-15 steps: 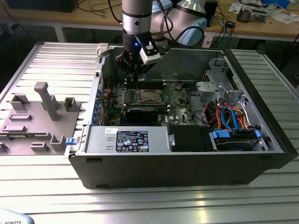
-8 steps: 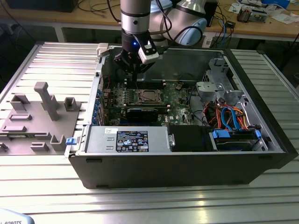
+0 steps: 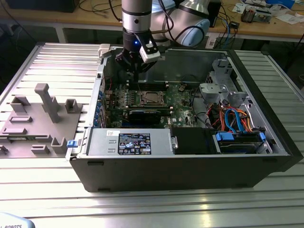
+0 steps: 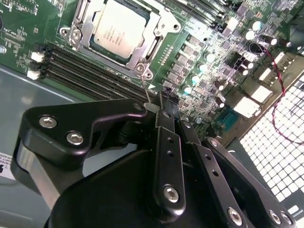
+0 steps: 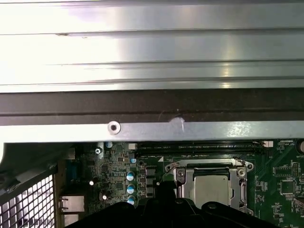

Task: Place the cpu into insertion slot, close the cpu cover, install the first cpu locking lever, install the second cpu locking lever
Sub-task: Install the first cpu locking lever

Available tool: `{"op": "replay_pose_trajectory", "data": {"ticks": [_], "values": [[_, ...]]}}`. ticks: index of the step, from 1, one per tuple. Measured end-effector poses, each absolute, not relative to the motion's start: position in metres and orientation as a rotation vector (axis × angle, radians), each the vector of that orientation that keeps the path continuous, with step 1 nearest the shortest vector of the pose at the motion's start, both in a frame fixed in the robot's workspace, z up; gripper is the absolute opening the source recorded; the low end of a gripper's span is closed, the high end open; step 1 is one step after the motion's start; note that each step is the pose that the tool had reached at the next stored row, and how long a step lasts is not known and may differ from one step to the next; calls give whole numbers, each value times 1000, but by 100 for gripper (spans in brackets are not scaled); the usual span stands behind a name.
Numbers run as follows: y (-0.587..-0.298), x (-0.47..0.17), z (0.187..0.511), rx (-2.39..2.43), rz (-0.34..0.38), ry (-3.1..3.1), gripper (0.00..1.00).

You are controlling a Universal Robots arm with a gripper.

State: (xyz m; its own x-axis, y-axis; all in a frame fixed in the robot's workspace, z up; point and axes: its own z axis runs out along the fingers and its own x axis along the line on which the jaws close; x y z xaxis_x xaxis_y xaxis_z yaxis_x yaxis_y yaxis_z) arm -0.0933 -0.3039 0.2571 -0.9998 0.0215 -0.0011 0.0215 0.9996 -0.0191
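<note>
The cpu [image 4: 118, 31] lies flat in the insertion slot [image 4: 72, 34] on the green motherboard, its dull silver top showing through the square opening of the cpu cover [image 4: 156, 43], which is down over it. In the exterior view the cpu [image 3: 151, 98] sits mid-board inside the open case. My gripper [image 4: 164, 105] hangs just beside the socket's corner with its black fingers together. A thin wire locking lever [image 4: 145, 88] runs from that corner up to the fingertips and touches them; whether it is clamped is hidden. The first wrist view shows the cpu [image 5: 211, 189] next to the gripper [image 5: 164, 191].
Long memory slots [image 4: 85, 71] run beside the socket. A black card [image 3: 145, 115] lies in front of it, then a power supply [image 3: 128, 142]. Drive bays with coloured cables [image 3: 232, 118] fill the exterior view's right. The case wall [image 5: 152, 130] is close behind. A grey fixture [image 3: 42, 114] stands outside.
</note>
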Motion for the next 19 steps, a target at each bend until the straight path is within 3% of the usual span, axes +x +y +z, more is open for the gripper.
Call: {"op": "replay_pose_trajectory", "data": {"ticks": [19], "values": [[-298, -101, 282, 34, -30, 3140, 11]]}}
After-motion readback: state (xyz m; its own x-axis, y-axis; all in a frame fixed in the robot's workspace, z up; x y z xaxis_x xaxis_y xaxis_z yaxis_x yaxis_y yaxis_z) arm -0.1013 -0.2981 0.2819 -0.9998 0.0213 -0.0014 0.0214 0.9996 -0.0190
